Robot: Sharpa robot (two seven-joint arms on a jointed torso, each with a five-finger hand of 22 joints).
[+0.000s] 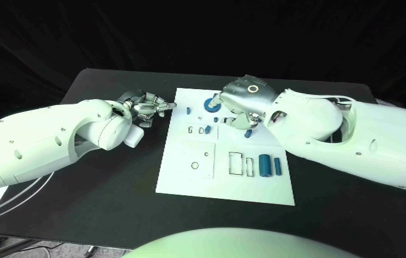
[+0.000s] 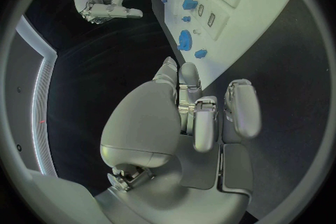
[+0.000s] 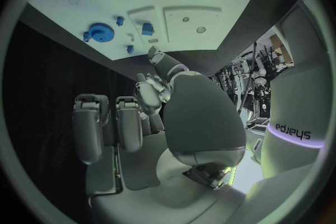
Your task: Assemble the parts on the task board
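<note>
Task board [image 1: 222, 182]: white, on black table [image 1: 101, 205].
Left hand [image 1: 149, 107]: beside board, fingers curled, holding nothing.
Right hand [image 1: 241, 102]: over board's far end; grasp cannot be told.

White task board [image 1: 182, 176] flat mid-table, small blue parts [image 1: 269, 165] on it.

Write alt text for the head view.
Two white robot arms reach over a white task board on a black table. The right hand hovers over the board's far end by a blue gear; the left hand is just off its left edge. Two blue cylinders lie near the right edge.
</note>
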